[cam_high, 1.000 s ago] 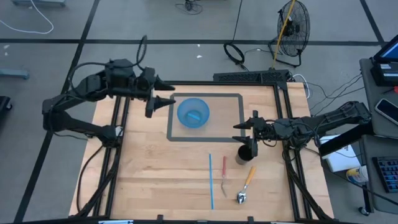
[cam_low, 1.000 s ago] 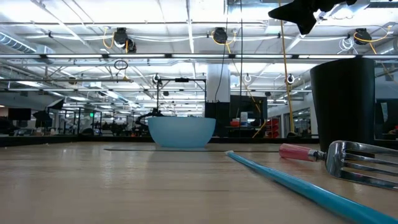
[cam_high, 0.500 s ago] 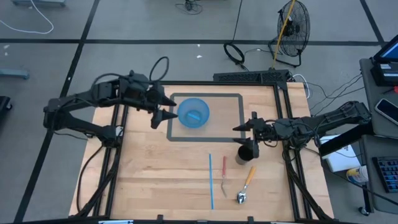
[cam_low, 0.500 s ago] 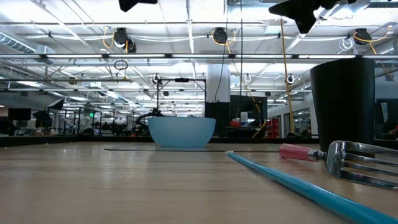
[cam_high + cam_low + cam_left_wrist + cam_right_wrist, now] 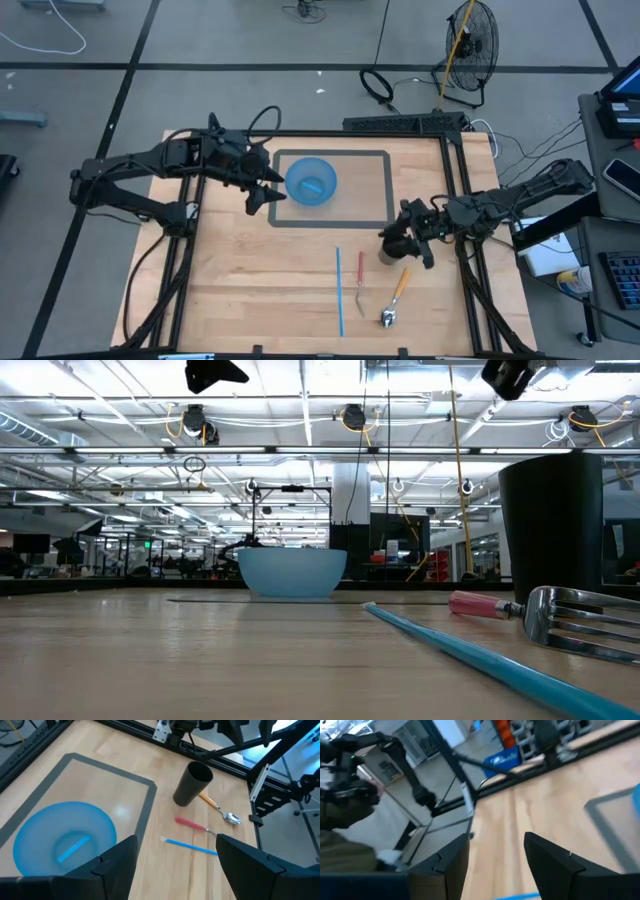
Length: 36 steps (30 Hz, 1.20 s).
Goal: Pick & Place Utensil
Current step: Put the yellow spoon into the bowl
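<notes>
Utensils, a blue stick (image 5: 339, 291), red-handled fork (image 5: 360, 283) and orange-handled spoon (image 5: 394, 298), lie untouched on the table (image 5: 250, 290) beside the black cup (image 5: 392, 247), long axes roughly front-to-back, so reaching is the step: right gripper (image 5: 385, 232), fingers apart, must descend, while left gripper (image 5: 265, 185) hovers open beside the blue bowl (image 5: 310, 181).

A round fan (image 5: 470, 45) stands on the grey floor beyond the wooden surface (image 5: 250, 290), with a coiled black cable (image 5: 378, 85) lying near it. Off the surface's right side sits a keyboard (image 5: 622, 280).
</notes>
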{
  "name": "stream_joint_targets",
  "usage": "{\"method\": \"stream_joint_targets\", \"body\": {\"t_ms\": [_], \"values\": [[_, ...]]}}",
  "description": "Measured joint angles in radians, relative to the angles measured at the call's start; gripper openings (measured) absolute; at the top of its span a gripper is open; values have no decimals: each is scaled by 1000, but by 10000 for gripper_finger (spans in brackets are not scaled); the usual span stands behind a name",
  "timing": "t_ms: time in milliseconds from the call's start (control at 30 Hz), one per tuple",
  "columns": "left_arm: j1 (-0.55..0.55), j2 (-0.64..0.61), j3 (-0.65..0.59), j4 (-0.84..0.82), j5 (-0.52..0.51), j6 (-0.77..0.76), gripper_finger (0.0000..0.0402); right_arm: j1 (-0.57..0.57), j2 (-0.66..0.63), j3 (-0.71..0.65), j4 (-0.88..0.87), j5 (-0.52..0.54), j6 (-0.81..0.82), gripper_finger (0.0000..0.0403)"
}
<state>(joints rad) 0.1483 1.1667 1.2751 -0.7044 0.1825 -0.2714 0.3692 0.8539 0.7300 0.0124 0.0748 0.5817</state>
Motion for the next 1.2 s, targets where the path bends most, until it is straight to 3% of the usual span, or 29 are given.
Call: {"method": "stream_joint_targets", "body": {"t_ms": [433,833,1200], "values": [[11,0,0,5,-27,33,273,167,95,2,-23,25,187,147],[44,0,0,6,-28,40,273,310,96,2,-190,28,391,131],[44,0,0,6,-38,40,273,414,217,2,-294,30,421,129]]}}
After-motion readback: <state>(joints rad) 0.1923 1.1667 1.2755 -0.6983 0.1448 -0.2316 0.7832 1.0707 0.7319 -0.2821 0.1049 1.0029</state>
